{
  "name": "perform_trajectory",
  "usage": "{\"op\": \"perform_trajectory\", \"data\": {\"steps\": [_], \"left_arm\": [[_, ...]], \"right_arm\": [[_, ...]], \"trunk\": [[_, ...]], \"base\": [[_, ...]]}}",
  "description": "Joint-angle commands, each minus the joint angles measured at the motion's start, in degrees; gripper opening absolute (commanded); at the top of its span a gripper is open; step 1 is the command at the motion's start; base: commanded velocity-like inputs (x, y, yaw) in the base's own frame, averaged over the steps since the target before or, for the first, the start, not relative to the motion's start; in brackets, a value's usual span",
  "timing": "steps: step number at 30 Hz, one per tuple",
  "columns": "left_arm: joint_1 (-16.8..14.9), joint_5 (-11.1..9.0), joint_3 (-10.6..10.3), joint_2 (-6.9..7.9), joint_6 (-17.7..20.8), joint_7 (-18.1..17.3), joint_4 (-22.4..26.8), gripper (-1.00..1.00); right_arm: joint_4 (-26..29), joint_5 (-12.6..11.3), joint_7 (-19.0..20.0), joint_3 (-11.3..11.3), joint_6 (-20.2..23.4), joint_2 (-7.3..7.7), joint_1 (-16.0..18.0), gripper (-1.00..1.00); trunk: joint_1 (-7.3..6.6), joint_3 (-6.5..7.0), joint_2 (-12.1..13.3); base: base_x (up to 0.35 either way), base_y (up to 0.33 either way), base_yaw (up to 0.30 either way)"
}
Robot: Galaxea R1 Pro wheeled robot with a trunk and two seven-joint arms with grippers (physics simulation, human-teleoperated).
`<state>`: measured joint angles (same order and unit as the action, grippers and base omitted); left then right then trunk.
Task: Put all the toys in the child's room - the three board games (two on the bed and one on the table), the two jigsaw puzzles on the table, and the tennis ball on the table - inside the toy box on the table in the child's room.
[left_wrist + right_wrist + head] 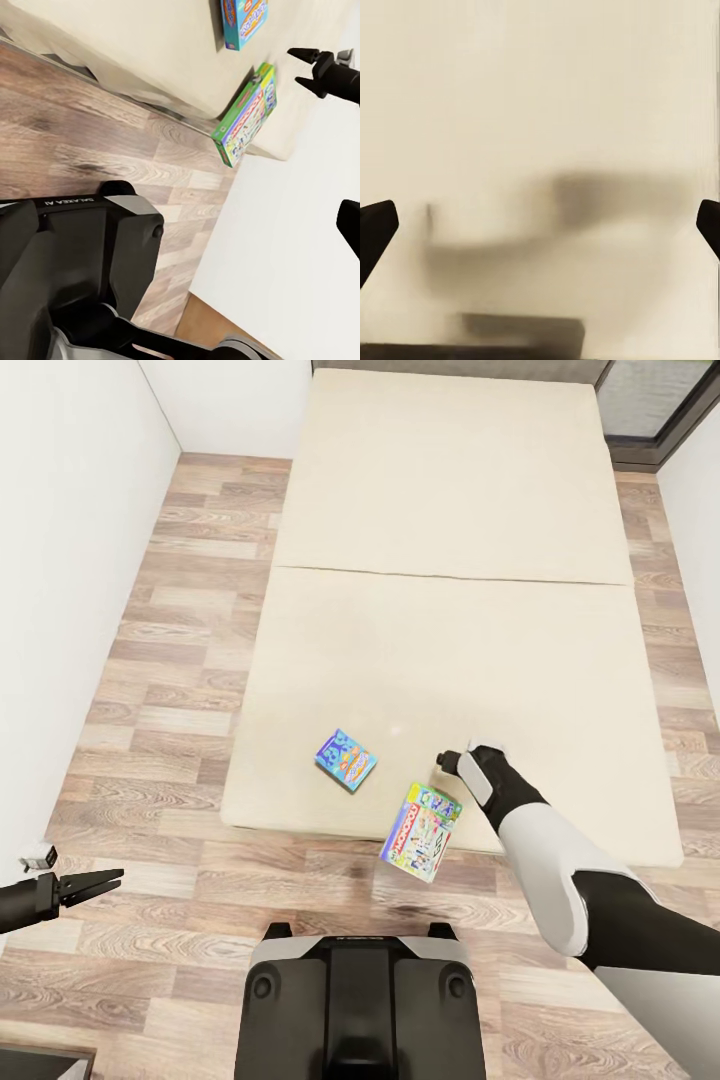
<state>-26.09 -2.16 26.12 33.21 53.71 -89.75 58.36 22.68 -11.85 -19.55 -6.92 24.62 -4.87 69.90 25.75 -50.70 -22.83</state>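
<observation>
- Your right gripper [452, 757] sits low over the near part of the bed [450, 510]; the right wrist view has its fingertips [376, 229] at either edge, spread wide, beige bed cover between them, nothing held
- Green board game [421, 831] hangs tilted over the bed's near edge, just beside that gripper; the left wrist view catches it [246, 115] lying on top of the bed with one end sticking out above the floor [90, 135]
- Blue board game [346, 759] lies flat on the bed, near the green one but apart from it
- Your left gripper [95, 883] hovers over the wooden floor, well away from the bed; its fingers are spread wide
</observation>
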Motion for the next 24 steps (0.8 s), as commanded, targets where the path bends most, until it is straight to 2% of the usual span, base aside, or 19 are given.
{"op": "perform_trajectory", "data": {"steps": [1,3,5,6,7,9,11,12,14,15,17,19,24], "left_arm": [[0.0,0.1,0.0,0.02,0.6,-0.3,0.0,1.00],[0.0,0.1,0.0,-0.03,0.6,-0.3,0.0,1.00],[0.0,0.1,0.0,-0.05,0.6,-0.3,0.0,1.00],[0.0,0.1,0.0,-0.06,0.6,-0.3,0.0,1.00],[0.0,0.1,0.0,-0.08,0.6,-0.3,0.0,1.00],[0.0,0.1,0.0,-0.16,0.6,-0.3,0.0,1.00],[0.0,0.2,0.0,-0.18,0.5,-0.3,0.0,1.00],[0.0,0.2,-0.1,-0.18,0.5,-0.3,0.0,1.00],[0.0,0.3,-0.1,-0.21,0.5,-0.3,0.0,1.00],[0.0,0.4,-0.1,-0.22,0.4,-0.3,0.0,1.00],[0.0,0.6,-0.2,-0.29,-0.6,-0.3,0.0,1.00],[0.0,0.7,-0.2,-0.31,-1.7,-0.3,0.0,1.00],[0.0,0.8,-0.2,-0.39,-2.8,-0.3,-0.2,1.00]], "right_arm": [[0.4,-0.6,-0.4,-0.2,0.1,0.03,0.0,1.00],[0.6,-0.6,-0.4,-0.3,0.1,0.09,-0.2,1.00],[0.9,-0.7,-0.1,-0.5,0.1,0.98,-0.9,1.00],[1.6,-1.1,0.7,-0.5,0.2,2.23,-1.6,1.00],[2.0,-1.4,1.2,-0.5,0.2,2.68,-1.9,1.00],[3.5,-4.0,4.4,-0.8,0.4,4.86,-4.2,1.00],[6.2,-8.0,9.1,-1.2,0.9,7.36,-7.4,1.00],[7.1,-9.0,10.6,-1.2,1.1,7.97,-8.3,1.00],[11.6,-12.1,17.0,-1.3,2.6,10.13,-12.7,1.00],[12.9,-12.5,18.7,-1.4,3.0,10.57,-14.0,1.00],[18.6,-13.6,25.1,-1.5,4.0,12.01,-19.3,1.00],[23.0,-14.0,28.9,-2.0,4.4,12.81,-23.2,1.00],[31.3,-14.3,33.8,-4.2,4.8,13.73,-31.1,1.00]], "trunk": [[0.03,-0.06,-0.1],[0.03,-0.06,-0.1],[0.03,-0.06,-0.1],[0.03,-0.06,-0.1],[0.03,-0.05,-0.1],[0.03,-0.03,-0.1],[0.03,0.01,-0.1],[0.03,0.04,-0.1],[0.03,0.09,-0.1],[0.03,0.12,-0.1],[0.03,0.23,-0.1],[0.03,0.38,-0.1],[0.03,0.81,-0.1]], "base": [[0.000,0.000,0.000],[0.000,0.000,0.000],[0.000,0.000,0.000],[0.000,0.000,0.000],[0.000,0.000,0.000],[0.000,0.000,0.000],[0.000,0.000,0.000],[0.000,0.000,0.000],[0.000,0.000,0.000],[0.000,0.000,0.000],[0.000,0.000,0.000],[0.000,0.000,0.000],[0.000,0.000,0.000]]}}
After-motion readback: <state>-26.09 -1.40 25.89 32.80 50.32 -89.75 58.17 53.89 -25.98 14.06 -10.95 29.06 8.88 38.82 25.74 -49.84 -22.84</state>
